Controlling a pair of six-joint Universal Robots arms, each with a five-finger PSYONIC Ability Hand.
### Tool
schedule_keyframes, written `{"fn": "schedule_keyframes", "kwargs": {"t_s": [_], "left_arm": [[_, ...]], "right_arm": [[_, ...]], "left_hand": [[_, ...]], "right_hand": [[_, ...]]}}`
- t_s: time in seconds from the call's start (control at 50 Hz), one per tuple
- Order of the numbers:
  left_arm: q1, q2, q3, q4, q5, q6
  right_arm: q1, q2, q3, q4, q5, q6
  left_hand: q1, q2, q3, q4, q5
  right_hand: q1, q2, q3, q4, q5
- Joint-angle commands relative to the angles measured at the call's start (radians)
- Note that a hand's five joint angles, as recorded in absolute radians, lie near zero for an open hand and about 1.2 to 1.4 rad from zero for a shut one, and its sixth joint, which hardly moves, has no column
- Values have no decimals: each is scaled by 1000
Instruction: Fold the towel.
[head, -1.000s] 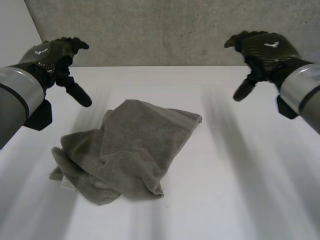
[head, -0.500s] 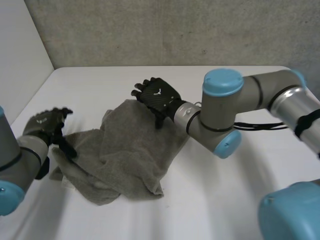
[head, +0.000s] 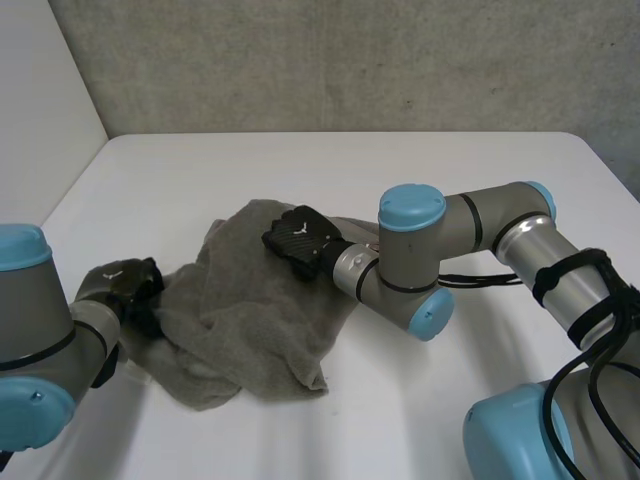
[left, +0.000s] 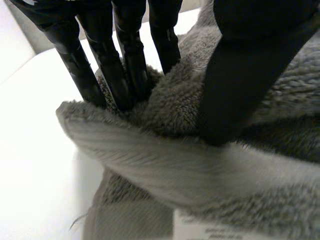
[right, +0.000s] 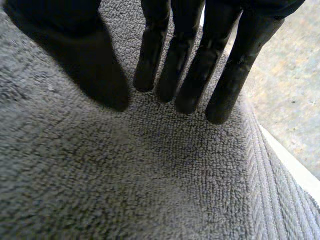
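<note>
Head view from between the arms has the towel lying in a rumpled heap on the white table, left of the middle and closer to the left edge than the right, with layers flopped over one another. The left hand sits at the heap's end nearest the left edge. Its wrist view shows the fingers dug in behind a raised ridge of cloth and the thumb bearing on the front, so that ridge is pinched between them, just above a white label. The right hand rests on the towel's far part. Its fingers are straight with their tips down on the pile beside the ribbed hem, gripping nothing. From where I stand, the step in hand looks like getting the cloth opened flat before any fold. To do it well, I would guess the right hand should slide its tips to the hem and close on one layer there, not on a mid-cloth bulge. Both hands would then draw apart, low over the table, so the folds run out. Thick terry may slip from a shallow pinch, so the left hand's bite wants to stay deep.
</note>
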Motion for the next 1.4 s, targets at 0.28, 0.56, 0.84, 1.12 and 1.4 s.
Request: {"fn": "schedule_keyframes", "kwargs": {"t_s": [0.28,0.56,0.84,1.12,1.4], "left_arm": [[-181,246,-31,46,44,-2],[-196,577,-17,40,42,-17],[-249,571,-31,40,42,-19],[-299,524,15,61,44,-22],[-324,481,2,61,56,-55]], "right_arm": [[-76,-523,553,182,7,10],[-82,-778,995,96,7,249],[-22,-679,1018,-85,122,491],[-249,-1289,1314,-200,49,447],[-319,-1531,1374,91,-200,399]], "left_hand": [[532,529,538,536,537],[532,529,538,536,537],[532,529,538,536,537],[532,529,538,536,537],[532,529,538,536,537]], "right_hand": [[-605,-605,-583,-584,-594],[-935,-935,-913,-915,-924],[286,286,309,307,297],[286,286,309,307,297],[286,286,309,307,297]]}}
